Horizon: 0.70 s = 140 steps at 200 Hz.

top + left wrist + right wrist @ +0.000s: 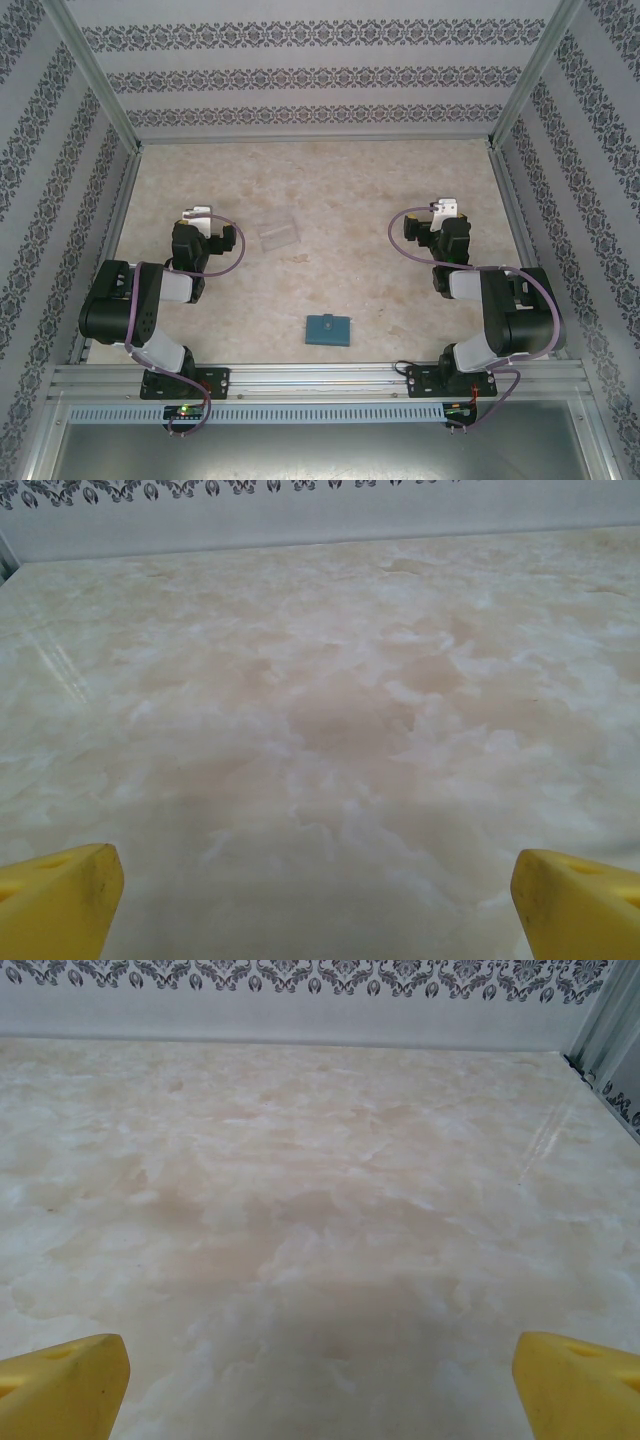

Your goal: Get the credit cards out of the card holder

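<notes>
The teal-blue card holder (328, 329) lies closed and flat near the table's front edge, between the two arm bases. The credit cards are hidden. My left gripper (195, 214) hovers at mid-left, well behind and left of the holder. Its yellow fingers (55, 900) stand wide apart with bare table between them, so my left gripper (318, 905) is open. On the opposite side, at mid-right, hovers my right gripper (444, 208). With yellow fingers (60, 1385) spread over bare marble, my right gripper (318, 1385) is open and holds nothing.
A clear plastic tray (279, 231) sits on the marble table (340, 190) right of the left gripper. Patterned walls and metal frame posts (95, 75) enclose the table on three sides. An aluminium rail (320, 380) runs along the front.
</notes>
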### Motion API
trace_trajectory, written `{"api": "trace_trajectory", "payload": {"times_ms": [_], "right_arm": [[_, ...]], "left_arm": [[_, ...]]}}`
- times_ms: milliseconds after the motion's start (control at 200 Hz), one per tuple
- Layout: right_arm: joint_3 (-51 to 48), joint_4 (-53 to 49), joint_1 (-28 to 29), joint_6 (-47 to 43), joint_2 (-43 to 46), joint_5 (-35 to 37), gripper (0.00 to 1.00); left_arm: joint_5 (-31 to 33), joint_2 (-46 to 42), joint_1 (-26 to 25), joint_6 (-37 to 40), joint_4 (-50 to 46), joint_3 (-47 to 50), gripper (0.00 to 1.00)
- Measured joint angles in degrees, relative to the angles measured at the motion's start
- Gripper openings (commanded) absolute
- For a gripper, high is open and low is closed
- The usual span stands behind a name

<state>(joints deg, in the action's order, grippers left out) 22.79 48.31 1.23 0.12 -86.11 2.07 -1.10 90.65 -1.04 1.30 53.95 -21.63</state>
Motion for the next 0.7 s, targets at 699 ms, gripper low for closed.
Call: {"api": "trace_trajectory", "payload": {"times_ms": [699], "right_arm": [[0.0, -0.1, -0.3, 0.2, 0.0, -0.6, 0.98]], "left_arm": [[0.0, 0.0, 0.0, 0.0, 0.0, 0.0, 1.00]]}}
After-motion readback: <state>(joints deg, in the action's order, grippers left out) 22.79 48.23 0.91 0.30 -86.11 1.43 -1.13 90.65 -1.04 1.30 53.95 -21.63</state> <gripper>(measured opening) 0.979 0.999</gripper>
